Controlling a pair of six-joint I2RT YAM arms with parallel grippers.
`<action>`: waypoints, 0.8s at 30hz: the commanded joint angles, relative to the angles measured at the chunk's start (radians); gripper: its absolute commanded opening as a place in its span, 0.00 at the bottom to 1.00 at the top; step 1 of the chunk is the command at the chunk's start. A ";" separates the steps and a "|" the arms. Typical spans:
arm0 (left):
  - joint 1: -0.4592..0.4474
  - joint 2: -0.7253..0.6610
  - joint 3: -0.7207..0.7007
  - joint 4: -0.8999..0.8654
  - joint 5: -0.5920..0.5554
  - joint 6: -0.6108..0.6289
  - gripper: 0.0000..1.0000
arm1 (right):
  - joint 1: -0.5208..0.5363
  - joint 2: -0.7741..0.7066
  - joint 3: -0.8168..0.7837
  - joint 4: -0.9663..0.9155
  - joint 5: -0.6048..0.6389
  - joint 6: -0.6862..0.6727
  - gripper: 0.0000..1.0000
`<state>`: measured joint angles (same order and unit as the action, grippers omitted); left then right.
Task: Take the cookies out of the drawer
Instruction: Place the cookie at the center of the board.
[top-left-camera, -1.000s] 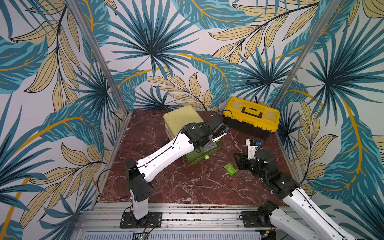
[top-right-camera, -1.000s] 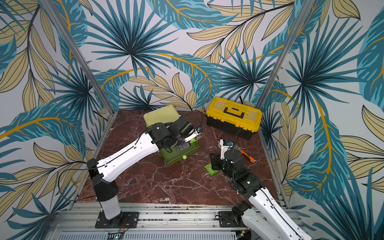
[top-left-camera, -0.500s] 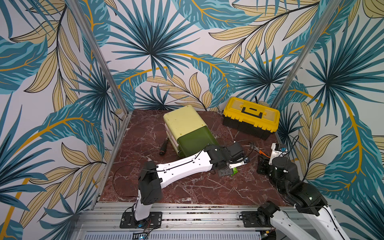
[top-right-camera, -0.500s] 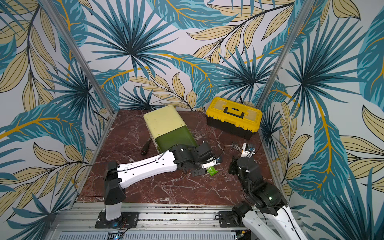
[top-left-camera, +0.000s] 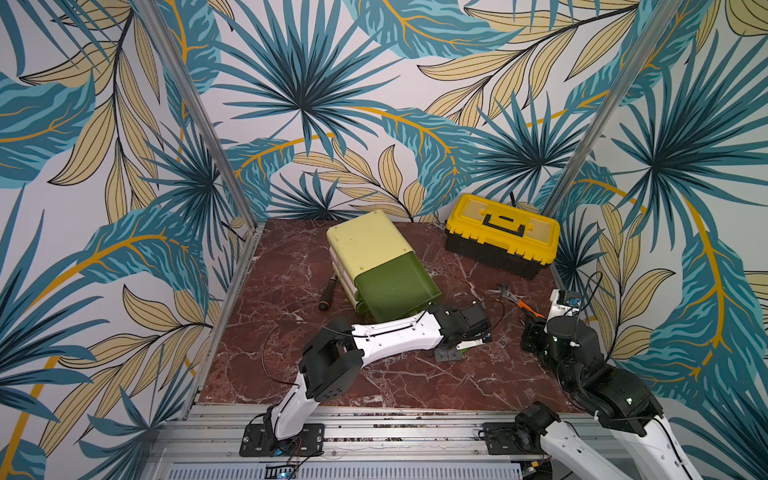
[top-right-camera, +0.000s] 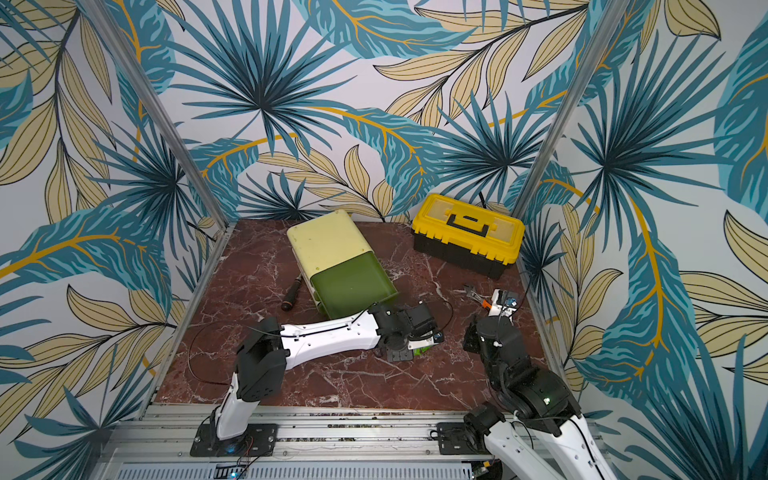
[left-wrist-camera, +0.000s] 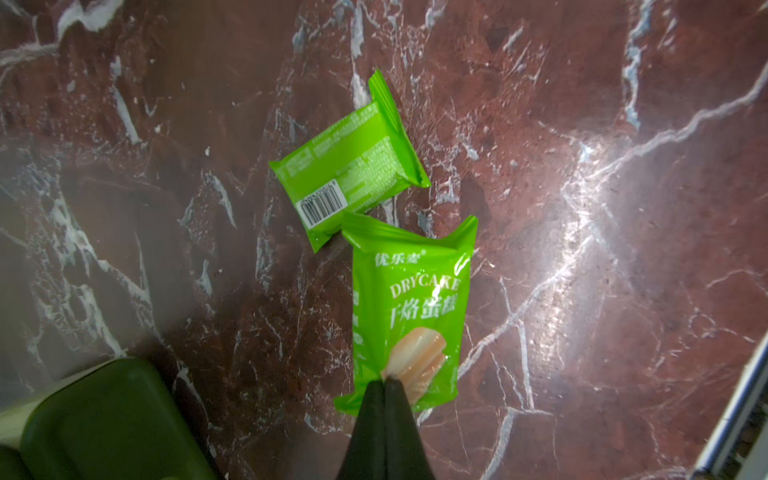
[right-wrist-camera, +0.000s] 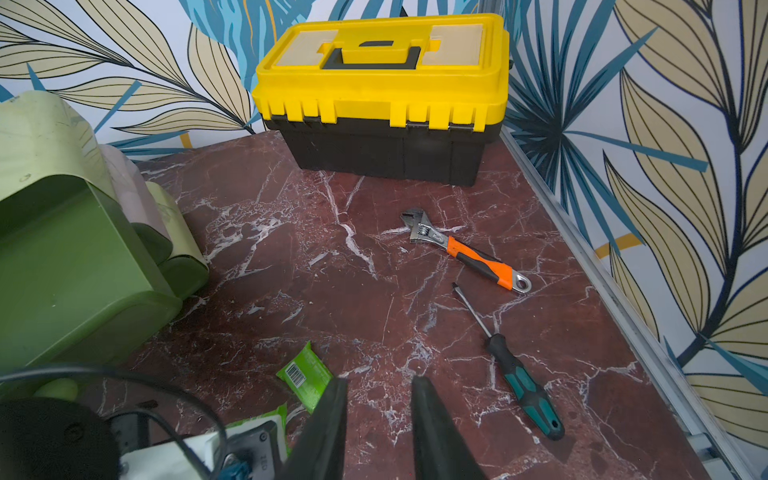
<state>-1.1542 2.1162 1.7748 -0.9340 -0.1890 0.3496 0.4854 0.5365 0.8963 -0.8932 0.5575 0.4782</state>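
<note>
The dark green drawer (top-left-camera: 390, 286) (top-right-camera: 349, 282) stands pulled out of the pale yellow-green cabinet (top-left-camera: 365, 241). My left gripper (left-wrist-camera: 385, 379) is shut on the end of a bright green cookie packet (left-wrist-camera: 411, 299), low over the marble table (left-wrist-camera: 582, 291) to the right of the drawer's front. A second green cookie packet (left-wrist-camera: 349, 166) (right-wrist-camera: 305, 374) lies barcode-up just beyond it. From above only a green sliver (top-left-camera: 463, 351) (top-right-camera: 422, 351) shows beside the left gripper (top-left-camera: 448, 355). My right gripper (right-wrist-camera: 378, 382) (top-left-camera: 532, 336) is open and empty, apart to the right of both packets.
A yellow and black toolbox (top-left-camera: 500, 232) (right-wrist-camera: 382, 83) sits at the back right. An orange-handled wrench (right-wrist-camera: 465, 249) (top-left-camera: 517, 301) and a green-black screwdriver (right-wrist-camera: 519, 382) lie near the right wall. A black screwdriver (top-left-camera: 327, 293) lies left of the cabinet.
My left arm swung from the drawer down to the table right of it, beside the lying green packet. My right arm pulled back toward the right wall.
</note>
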 joint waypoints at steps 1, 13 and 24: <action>-0.003 0.018 -0.018 0.036 -0.019 0.064 0.00 | 0.005 -0.010 0.008 -0.021 0.026 0.001 0.31; -0.001 -0.042 -0.041 0.107 -0.026 0.078 0.42 | 0.004 -0.009 0.019 -0.029 0.049 -0.028 0.31; -0.004 -0.572 -0.390 0.712 -0.124 -0.125 0.47 | 0.004 0.029 0.027 0.010 0.010 -0.252 0.35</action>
<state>-1.1561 1.7153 1.4822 -0.5606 -0.2550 0.3267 0.4854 0.5449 0.9142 -0.9100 0.5941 0.3443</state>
